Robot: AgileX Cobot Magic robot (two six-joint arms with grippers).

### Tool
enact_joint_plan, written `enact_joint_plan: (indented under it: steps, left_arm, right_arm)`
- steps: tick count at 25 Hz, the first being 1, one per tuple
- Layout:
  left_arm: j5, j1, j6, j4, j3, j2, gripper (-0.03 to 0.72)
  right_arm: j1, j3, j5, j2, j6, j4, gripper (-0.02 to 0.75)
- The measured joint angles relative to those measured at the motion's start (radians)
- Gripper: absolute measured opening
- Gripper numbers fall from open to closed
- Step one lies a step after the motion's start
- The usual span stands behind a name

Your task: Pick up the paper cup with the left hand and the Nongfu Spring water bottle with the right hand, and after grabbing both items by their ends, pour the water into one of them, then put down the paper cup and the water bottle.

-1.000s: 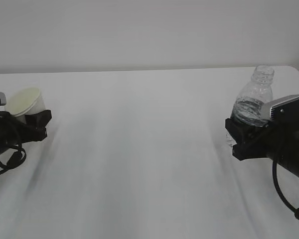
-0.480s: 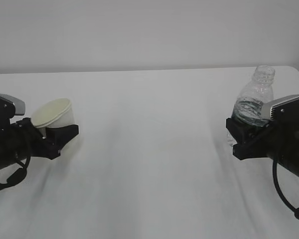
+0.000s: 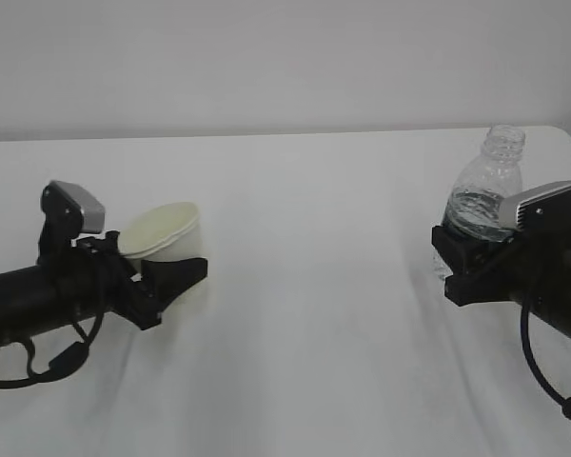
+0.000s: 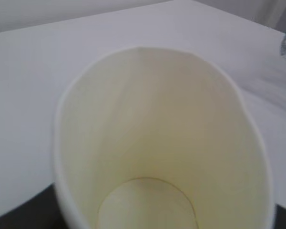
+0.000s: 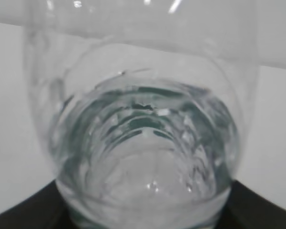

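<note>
On the left side of the white table (image 3: 305, 314), the left hand (image 3: 176, 276) is clamped around the lower part of the paper cup (image 3: 162, 231). The cup is tilted, w/ its open mouth facing up and toward the left; the cream inside shows. The cup looks lifted a bit off the table, but the contact w/ the surface is hidden by the black fingers, so I cannot tell for sure. In the left wrist view the cup fills almost the whole picture: round bottom disc, rolled rim, inside is dry and nothing is in it. The black gripper body is only a dark strip at the lower edge there.

On the right side, the right hand (image 3: 462, 262) is grasping the Nongfu Spring water bottle (image 3: 485, 195) at its lower part. The bottle stands about upright, no cap on the neck, and its top rises above the grey-topped block of the arm. The water (image 3: 473, 211) sits in the lower half approx.; the upper half is clear. In the right wrist view the ribbed bottle is seen from close, w/ the water surface inside and greenish reflections below; the black gripper is at both lower corners.

Cup and bottle are well apart, w/ bare table between them.
</note>
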Motion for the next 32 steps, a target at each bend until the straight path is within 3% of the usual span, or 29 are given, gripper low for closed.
enact_joint_plan:
  steps: [7,12,17,24,32]
  left_arm:
    - [0.018,-0.17,-0.009,0.006,-0.108,0.0,0.431]
    - [0.063,-0.235,-0.033,0.008,-0.182,0.0,0.431]
    - [0.077,-0.26,-0.053,0.035,-0.217,0.028,0.427]
    - [0.085,-0.262,-0.078,0.157,-0.221,0.05,0.425]
    - [0.087,-0.275,-0.112,0.221,-0.235,0.055,0.424]
  right_arm:
    - [0.0,0.0,0.0,0.0,0.004,0.002,0.424]
    - [0.0,0.03,0.0,-0.02,0.004,0.004,0.424]
    - [0.0,0.055,0.0,-0.034,0.004,0.004,0.424]
    - [0.0,0.065,0.002,-0.043,0.004,0.004,0.424]
    - [0.0,0.066,0.122,-0.168,0.004,0.004,0.424]
